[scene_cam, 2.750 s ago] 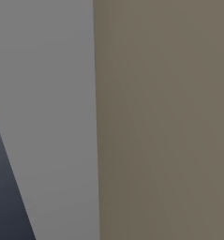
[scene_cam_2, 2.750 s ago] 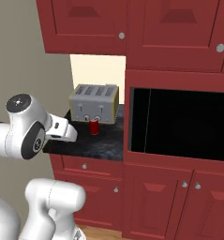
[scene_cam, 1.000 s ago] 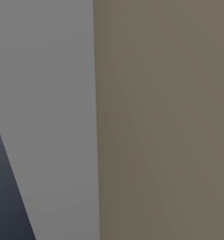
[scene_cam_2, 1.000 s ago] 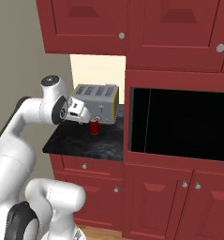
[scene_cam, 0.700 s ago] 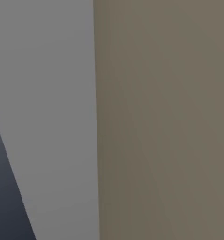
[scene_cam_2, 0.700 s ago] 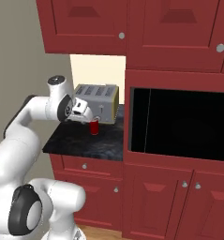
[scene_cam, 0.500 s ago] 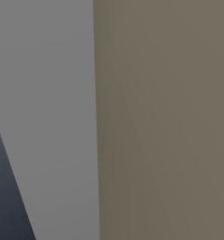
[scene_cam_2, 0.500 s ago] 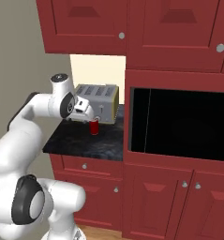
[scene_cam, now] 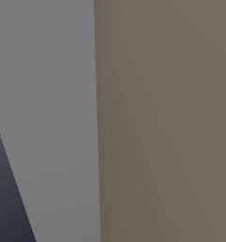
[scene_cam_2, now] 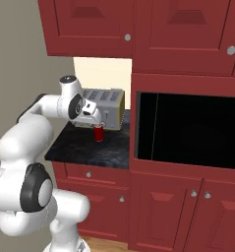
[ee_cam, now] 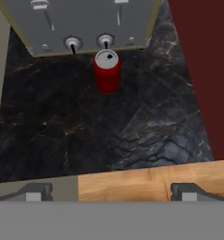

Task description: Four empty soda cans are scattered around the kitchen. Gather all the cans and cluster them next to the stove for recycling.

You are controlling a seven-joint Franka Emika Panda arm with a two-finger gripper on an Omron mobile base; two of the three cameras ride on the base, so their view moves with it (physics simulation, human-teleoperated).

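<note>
One red soda can (ee_cam: 107,71) stands upright on the black marbled counter (ee_cam: 62,122), just in front of a silver toaster (ee_cam: 80,23). In the right base view the same soda can (scene_cam_2: 99,133) sits below my gripper (scene_cam_2: 96,121), which hovers high and still well short of it on the outstretched arm. In the hand view my gripper (ee_cam: 111,192) is open, its two fingertips (ee_cam: 36,192) far apart with nothing between them, and the can lies well ahead of them. The stove is out of view.
A black glass-door oven (scene_cam_2: 188,130) is set in dark red cabinets right of the counter, with wall cabinets (scene_cam_2: 89,27) overhead. Light wood floor (ee_cam: 146,180) shows past the counter's front edge. The left base view faces flat grey and tan panels (scene_cam: 157,118) at close range.
The arm has swung up from low on the left and stretched over the counter; in the last second the hand edged right, closer to the red can. The jaws stayed open.
</note>
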